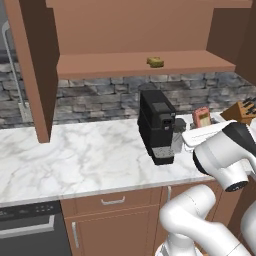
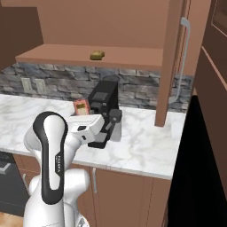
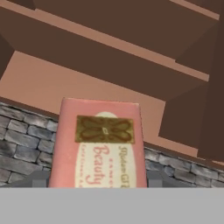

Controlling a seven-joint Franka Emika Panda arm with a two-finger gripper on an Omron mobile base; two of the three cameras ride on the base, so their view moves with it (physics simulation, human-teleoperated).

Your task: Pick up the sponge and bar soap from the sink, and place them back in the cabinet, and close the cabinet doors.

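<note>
Sponge (image 1: pixel 155 61) — one, on cabinet (image 1: pixel 145 64) shelf; bar soap (image 3: pixel 99 144) — one, in gripper (image 1: pixel 200 125).

I saw a black coffee machine (image 1: pixel 157 126) on the marble counter (image 1: pixel 75 160), a knife block (image 1: pixel 243 111) far right.

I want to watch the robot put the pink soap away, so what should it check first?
1. Soap held: the bar soap stands upright in the claw above the counter. Ok.
2. Sponge put away: the sponge lies on the cabinet shelf. Ok.
3. Doors open: both cabinet doors stand wide. Ok.
4. Room on the shelf: bare wood beside the sponge. Ok.
5. Way up: the black coffee machine stands close beside the claw. Cannot tell if it will be missed.
</note>
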